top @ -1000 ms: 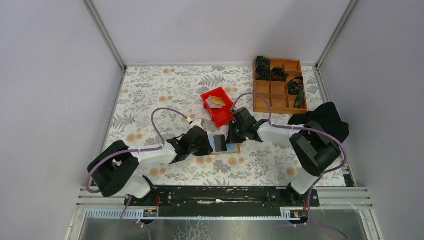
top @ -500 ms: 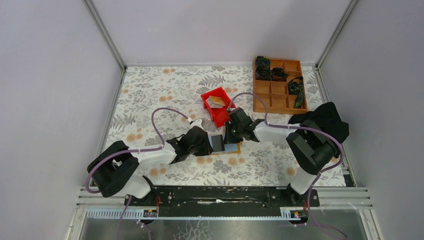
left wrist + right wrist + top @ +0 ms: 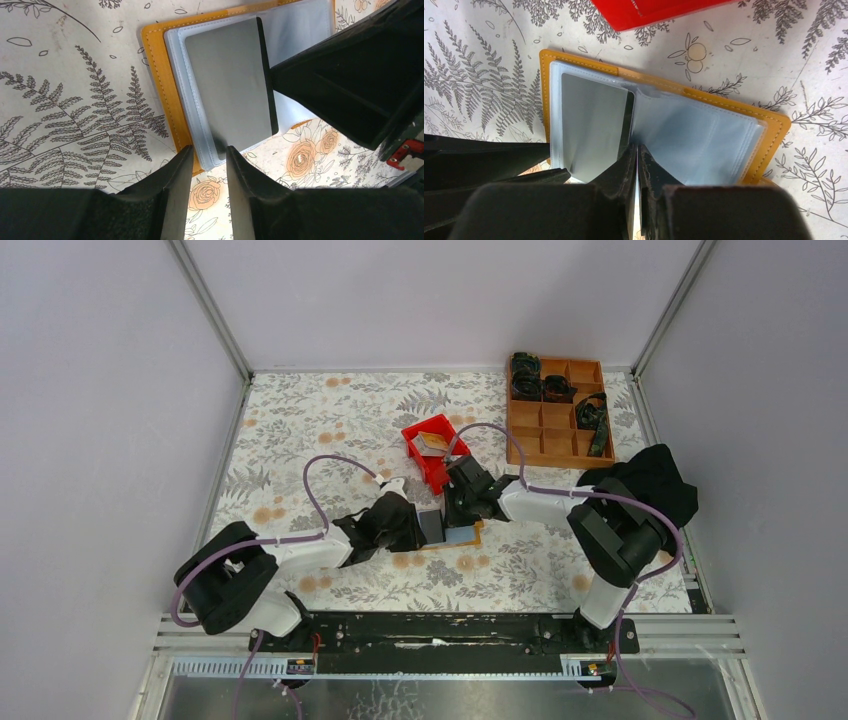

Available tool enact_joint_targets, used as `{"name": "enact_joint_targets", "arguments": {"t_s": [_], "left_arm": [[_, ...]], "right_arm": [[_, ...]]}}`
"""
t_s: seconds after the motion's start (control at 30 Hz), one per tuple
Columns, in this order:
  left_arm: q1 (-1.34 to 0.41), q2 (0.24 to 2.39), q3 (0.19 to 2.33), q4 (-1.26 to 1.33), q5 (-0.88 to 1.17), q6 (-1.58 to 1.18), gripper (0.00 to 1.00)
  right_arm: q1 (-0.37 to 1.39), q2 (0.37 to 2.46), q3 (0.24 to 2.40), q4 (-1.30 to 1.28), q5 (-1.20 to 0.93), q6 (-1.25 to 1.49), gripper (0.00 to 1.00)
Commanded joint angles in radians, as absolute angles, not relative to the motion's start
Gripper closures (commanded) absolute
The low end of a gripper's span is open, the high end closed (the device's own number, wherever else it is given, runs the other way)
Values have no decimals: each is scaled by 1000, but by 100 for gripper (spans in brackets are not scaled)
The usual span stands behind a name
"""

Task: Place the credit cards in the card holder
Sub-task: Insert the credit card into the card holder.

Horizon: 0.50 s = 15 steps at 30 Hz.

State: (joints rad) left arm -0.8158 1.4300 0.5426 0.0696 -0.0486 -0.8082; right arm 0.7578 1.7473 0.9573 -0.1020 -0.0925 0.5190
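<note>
The holder (image 3: 769, 130) lies open and flat just beside the bin (image 3: 659, 12), on the side toward the arm bases, clear sleeves facing up. A grey card (image 3: 589, 120) sits over its left panel, the inner edge tilted up. The right gripper (image 3: 637, 150) is closed, its tips pushing against that raised edge. The left gripper (image 3: 208, 152) is partly open and holds nothing. The holder's outer edge lies right at the mouth of its gap, and bare table shows between the fingers (image 3: 175, 190).

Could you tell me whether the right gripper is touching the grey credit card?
Touching: the right wrist view shows the right gripper's closed tips pressing against the grey credit card's edge, over the card holder.
</note>
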Motion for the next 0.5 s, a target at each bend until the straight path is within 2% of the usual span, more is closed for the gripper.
{"name": "enact_joint_targets", "arguments": {"t_s": [0.0,0.47], "left_arm": [[-802,1432,526,61,-37,-779,61],[-778,1450,512,104,1,-776,61]], "right_arm": [[797,1755,1004,-164,-72,502,90],[828,1781,1065,-203,-70,502,89]]}}
